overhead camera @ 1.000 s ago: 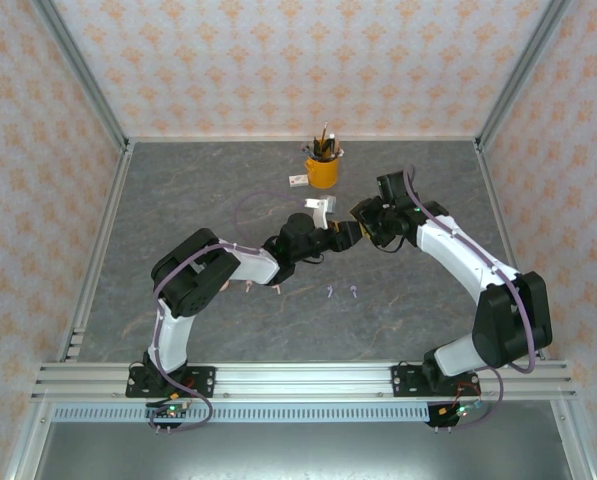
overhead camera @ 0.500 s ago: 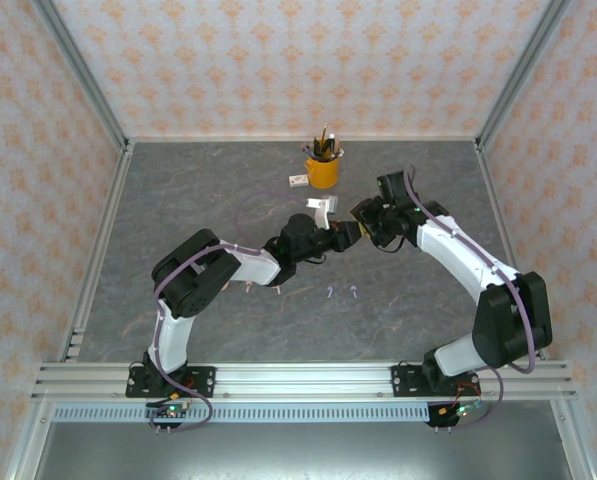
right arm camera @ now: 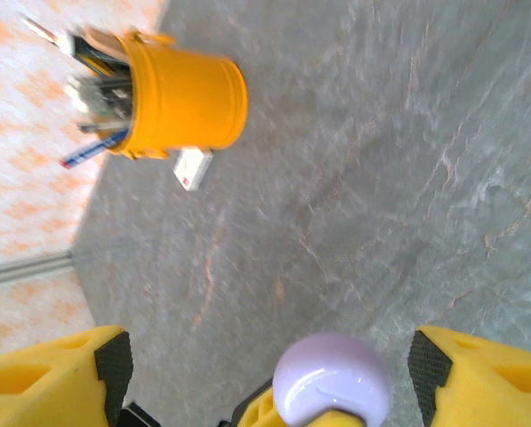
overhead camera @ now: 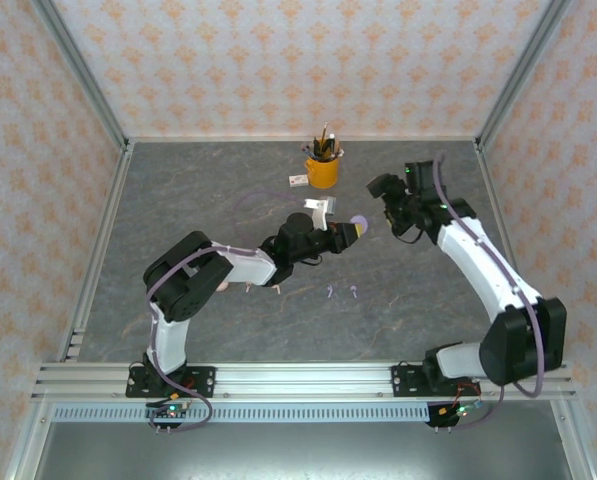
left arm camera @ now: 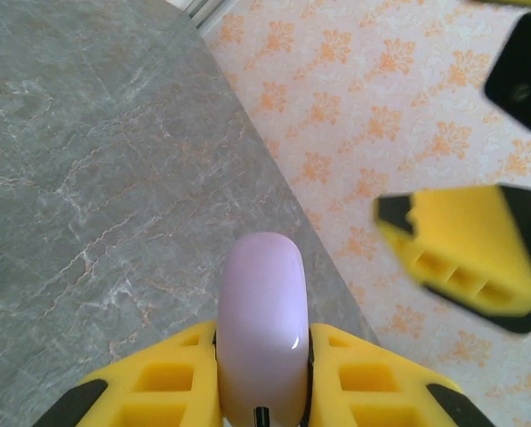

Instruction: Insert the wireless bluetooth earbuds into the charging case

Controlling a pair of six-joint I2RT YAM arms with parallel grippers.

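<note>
Drawn back toward upper right since a second ago: right claw point(overhead camera: 381, 188), spread open. Left claw point(overhead camera: 350, 232) clamped on lilac charging case point(overhead camera: 359, 222), frame centre. Lilac earbuds point(overhead camera: 330, 292) loose on surface point(overhead camera: 198, 190) below, apart from both.

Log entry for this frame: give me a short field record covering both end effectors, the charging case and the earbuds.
left end effector: shut on the lilac case
right end effector: open, facing the case, apart from it
lilac earbuds: two, loose on the table, nearer the bases than the case
pink earbuds: two small pale shapes on the table beside the left arm
task state: no earbud in the case yet
yellow cup: upright, holding pens
</note>
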